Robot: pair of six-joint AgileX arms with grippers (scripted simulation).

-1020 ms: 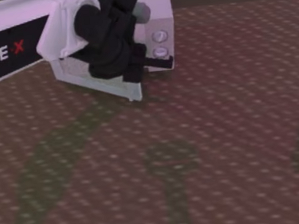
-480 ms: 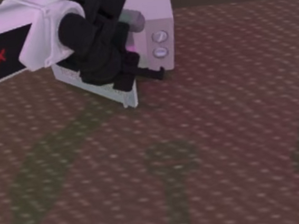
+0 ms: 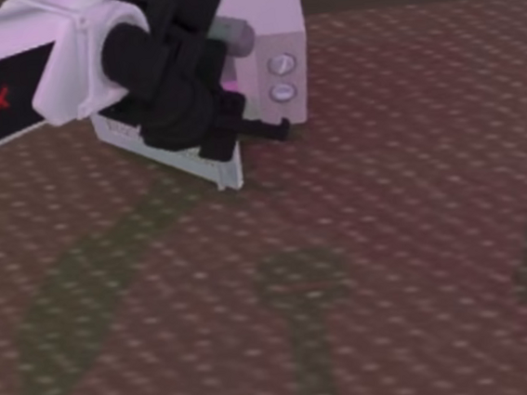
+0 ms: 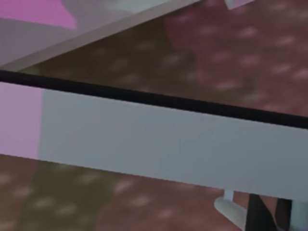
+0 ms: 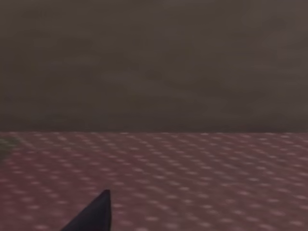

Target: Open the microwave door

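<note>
Top and left wrist views show the microwave, microwave door swung outward.

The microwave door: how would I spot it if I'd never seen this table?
Find the pale boxy microwave at the table's far edge. The microwave door is the flat panel swung out from its front, beneath the left gripper; unlike the fixed panel beside it, it carries no knobs.
</note>
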